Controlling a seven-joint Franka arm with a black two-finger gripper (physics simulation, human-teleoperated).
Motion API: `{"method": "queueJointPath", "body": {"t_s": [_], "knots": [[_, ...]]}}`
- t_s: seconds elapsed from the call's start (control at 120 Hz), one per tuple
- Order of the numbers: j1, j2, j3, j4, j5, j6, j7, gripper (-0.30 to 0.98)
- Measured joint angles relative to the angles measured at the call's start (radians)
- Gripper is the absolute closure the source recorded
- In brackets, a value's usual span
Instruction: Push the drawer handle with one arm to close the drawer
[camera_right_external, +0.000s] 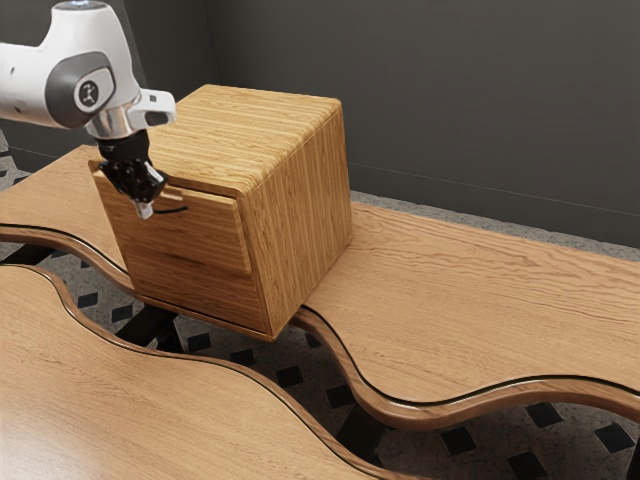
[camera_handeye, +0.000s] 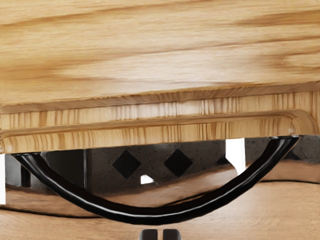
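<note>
On one drawer (camera_right_external: 215, 235), one handle (camera_handeye: 155, 216)

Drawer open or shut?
At least nearly shut: the drawer front's top edge runs close along the cabinet in the wrist view. Whether fully seated, cannot tell.

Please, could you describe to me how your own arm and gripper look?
My arm has smooth, rounded white segments, a grey cover with a round emblem, and a silvery collar. Below it, the gripper is black and angular.
</note>
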Motion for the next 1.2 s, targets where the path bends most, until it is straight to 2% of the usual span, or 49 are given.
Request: {"method": "queueJointPath", "body": {"t_s": [0.45,0.617,0.767,0.85,0.883,0.983,1.2], "knots": [[0.011,0.029,-0.023,0.038,-0.005,0.000,0.000,0.79],[0.017,-0.132,-0.023,-0.088,-0.006,-0.002,0.000,0.78],[0.014,-0.287,-0.024,-0.184,-0.028,-0.060,0.000,0.45],[0.008,-0.314,-0.076,-0.108,-0.059,-0.111,-0.001,0.30],[0.007,-0.290,-0.116,-0.033,-0.071,-0.127,-0.005,0.26],[0.001,-0.115,-0.186,0.193,-0.108,-0.161,-0.015,0.16],[0.003,-0.035,-0.202,0.263,-0.133,-0.194,-0.040,0.06]]}}
